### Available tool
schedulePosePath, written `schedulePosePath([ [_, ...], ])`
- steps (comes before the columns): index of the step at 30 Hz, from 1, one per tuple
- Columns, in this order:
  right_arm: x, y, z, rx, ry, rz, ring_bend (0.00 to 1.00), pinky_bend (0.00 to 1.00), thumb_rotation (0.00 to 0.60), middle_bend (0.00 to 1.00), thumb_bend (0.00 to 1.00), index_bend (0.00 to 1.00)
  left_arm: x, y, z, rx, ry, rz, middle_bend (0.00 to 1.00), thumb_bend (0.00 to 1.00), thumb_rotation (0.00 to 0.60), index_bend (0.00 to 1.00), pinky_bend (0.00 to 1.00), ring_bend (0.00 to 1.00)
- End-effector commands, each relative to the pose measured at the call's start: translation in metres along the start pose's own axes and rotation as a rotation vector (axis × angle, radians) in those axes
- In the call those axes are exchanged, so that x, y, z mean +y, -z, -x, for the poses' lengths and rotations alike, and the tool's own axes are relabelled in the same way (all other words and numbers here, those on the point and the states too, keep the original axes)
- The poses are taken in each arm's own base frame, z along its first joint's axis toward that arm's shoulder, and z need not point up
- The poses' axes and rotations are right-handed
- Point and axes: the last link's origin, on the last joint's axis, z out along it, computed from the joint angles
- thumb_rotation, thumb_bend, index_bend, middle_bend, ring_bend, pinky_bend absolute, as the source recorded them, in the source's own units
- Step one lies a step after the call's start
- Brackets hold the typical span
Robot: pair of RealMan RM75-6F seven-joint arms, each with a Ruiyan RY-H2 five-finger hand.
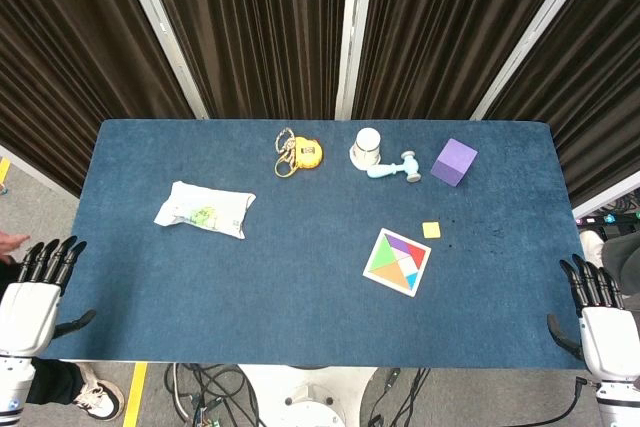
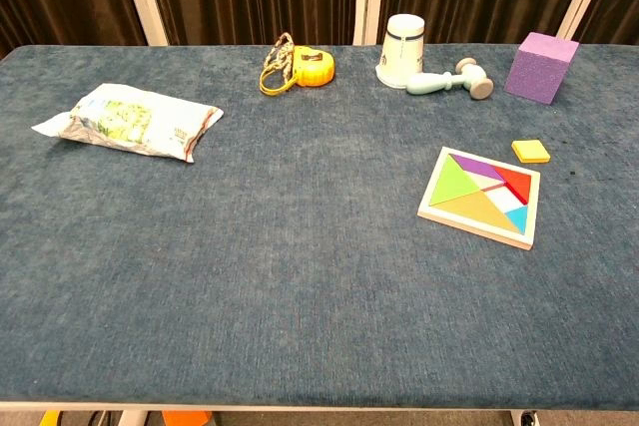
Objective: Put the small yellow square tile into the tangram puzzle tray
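Observation:
The small yellow square tile (image 1: 431,230) (image 2: 531,152) lies flat on the blue table, just beyond the far right corner of the tangram puzzle tray (image 1: 397,261) (image 2: 480,198), apart from it. The white-framed tray holds several coloured pieces. My left hand (image 1: 35,292) hangs off the table's near left corner, fingers extended and apart, holding nothing. Off the near right corner my right hand (image 1: 600,317) is the same, empty with fingers spread. Neither hand appears in the chest view.
A white snack bag (image 1: 204,209) (image 2: 130,122) lies at the left. Along the far side sit a yellow tape measure (image 1: 298,154) (image 2: 297,66), a white cup (image 1: 368,146) (image 2: 402,51), a light blue toy hammer (image 1: 396,168) (image 2: 451,80) and a purple cube (image 1: 454,162) (image 2: 540,66).

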Motion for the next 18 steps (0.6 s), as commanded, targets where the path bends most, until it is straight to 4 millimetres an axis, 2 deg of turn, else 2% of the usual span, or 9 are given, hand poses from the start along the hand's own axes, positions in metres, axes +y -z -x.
schedulePosePath([
  [1,0.0,0.0,-0.001,0.001,0.001,0.0,0.0,0.0,0.6,0.0,0.28,0.0,-0.001,-0.001,-0.001,-0.005,-0.013,0.003,0.04,0.0,0.6,0.08,0.05,0.0],
  [9,0.003,0.0,0.001,-0.013,0.004,0.014,0.0,0.0,0.6,0.0,0.28,0.0,0.0,0.001,0.0,-0.002,-0.003,0.004,0.04,0.0,0.6,0.08,0.05,0.0],
  [18,0.0,-0.01,0.006,-0.049,0.032,-0.003,0.0,0.0,0.6,0.0,0.27,0.0,0.0,0.004,-0.001,0.003,0.007,0.004,0.04,0.0,0.6,0.08,0.05,0.0],
])
